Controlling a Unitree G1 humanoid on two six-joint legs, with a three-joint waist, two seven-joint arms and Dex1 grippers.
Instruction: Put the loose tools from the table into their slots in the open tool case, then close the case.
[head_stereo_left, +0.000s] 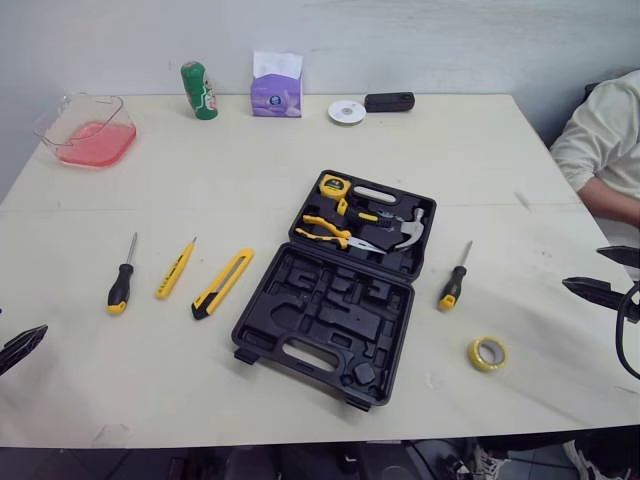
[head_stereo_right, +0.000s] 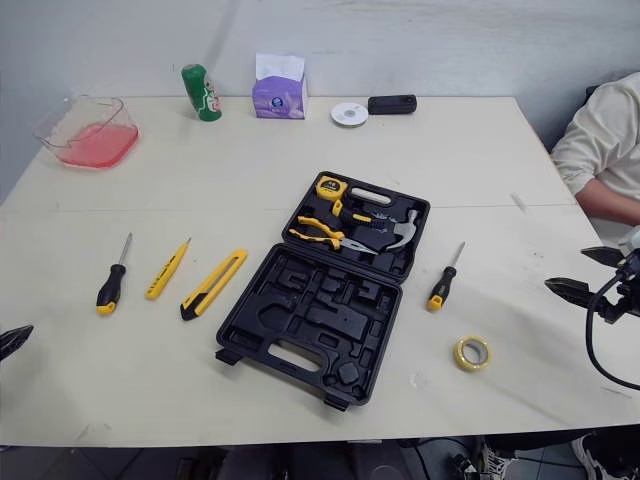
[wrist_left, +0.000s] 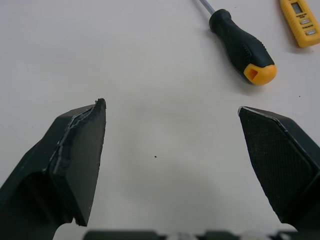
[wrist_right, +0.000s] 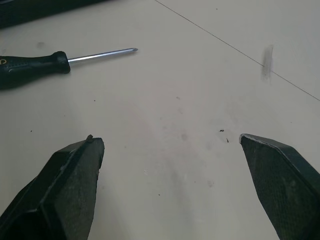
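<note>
The case (head_stereo_left: 330, 300) lies open in the middle of the desk (head_stereo_left: 250, 150); left of it lie a knife (head_stereo_left: 222, 283), a tester (head_stereo_left: 175, 268) and a screwdriver (head_stereo_left: 121, 280), and right of it a second screwdriver (head_stereo_left: 453, 283) and a tape roll (head_stereo_left: 488, 353). The left tool (wrist_left: 171, 107) is spread wide and empty over bare desk near the screwdriver's handle. The right tool (wrist_right: 169, 139) is likewise wide open, holding nothing, right of the second screwdriver by the desk's right edge.

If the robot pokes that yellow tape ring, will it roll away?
Probably not. The yellow tape ring lies flat on the table, so a push would likely slide it. It looks small and hollow, so probably light. Tipped onto its edge, it might roll.
</note>
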